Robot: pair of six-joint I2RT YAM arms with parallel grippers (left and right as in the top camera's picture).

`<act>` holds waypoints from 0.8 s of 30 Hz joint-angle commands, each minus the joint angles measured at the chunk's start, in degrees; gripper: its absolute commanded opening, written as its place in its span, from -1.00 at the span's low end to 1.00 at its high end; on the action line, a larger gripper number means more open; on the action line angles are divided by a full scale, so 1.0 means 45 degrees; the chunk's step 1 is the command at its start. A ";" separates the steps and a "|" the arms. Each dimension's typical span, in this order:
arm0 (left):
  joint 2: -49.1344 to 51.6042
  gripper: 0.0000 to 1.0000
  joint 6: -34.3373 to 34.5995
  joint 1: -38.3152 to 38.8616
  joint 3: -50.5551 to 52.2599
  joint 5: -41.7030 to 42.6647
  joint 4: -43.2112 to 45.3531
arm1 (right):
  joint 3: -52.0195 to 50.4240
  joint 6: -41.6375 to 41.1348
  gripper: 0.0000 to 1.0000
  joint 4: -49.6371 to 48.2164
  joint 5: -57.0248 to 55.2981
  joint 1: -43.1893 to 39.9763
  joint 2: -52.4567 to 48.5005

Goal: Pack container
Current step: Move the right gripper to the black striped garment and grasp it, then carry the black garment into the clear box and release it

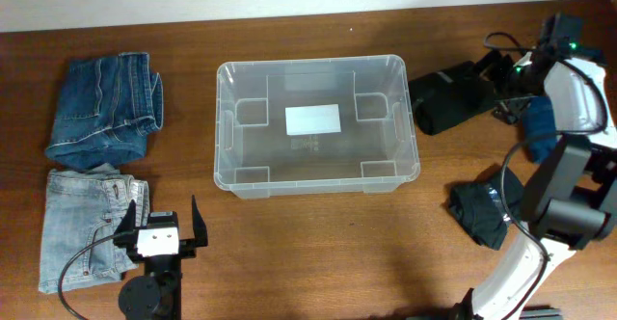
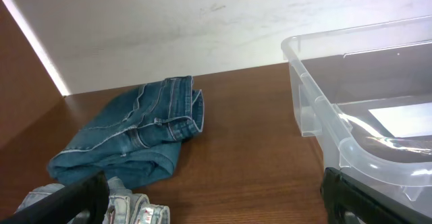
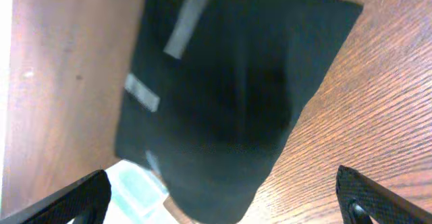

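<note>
The clear container (image 1: 313, 63) stands empty at the table's middle, with a white label on its base. My left gripper (image 1: 164, 226) is open and empty at the front left, beside folded light jeans (image 1: 82, 228). In the left wrist view the open jaws (image 2: 216, 207) face folded dark blue jeans (image 2: 135, 140), with the container (image 2: 307, 82) at the right. My right gripper (image 1: 494, 84) is open over a black folded garment (image 1: 448, 98) just right of the container. In the right wrist view the jaws (image 3: 223, 197) straddle this garment (image 3: 229, 82) without gripping it.
The dark blue jeans (image 1: 106, 108) lie at the back left. Another dark garment (image 1: 480, 214) lies at the front right beside the right arm's base. A blue cloth (image 1: 540, 127) lies under the right arm. The light jeans (image 2: 128, 207) lie below the left finger.
</note>
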State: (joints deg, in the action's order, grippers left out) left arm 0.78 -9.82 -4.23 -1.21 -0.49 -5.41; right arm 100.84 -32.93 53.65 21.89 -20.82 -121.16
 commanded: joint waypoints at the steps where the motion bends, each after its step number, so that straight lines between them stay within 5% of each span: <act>1: -0.0097 1.00 -0.0019 0.0073 0.0073 -0.0078 -0.0005 | 0.0068 -0.0661 0.97 0.0019 -0.0447 0.0253 -0.0471; 24: -0.0097 1.00 -0.0019 0.0073 0.0073 -0.0078 -0.0005 | 0.0019 -0.2035 0.97 -0.1710 -0.0748 0.1569 -0.2438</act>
State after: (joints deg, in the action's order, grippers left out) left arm 0.78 -9.82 -4.23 -1.21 -0.49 -5.41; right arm 100.84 -40.21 47.24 19.07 -14.83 -129.51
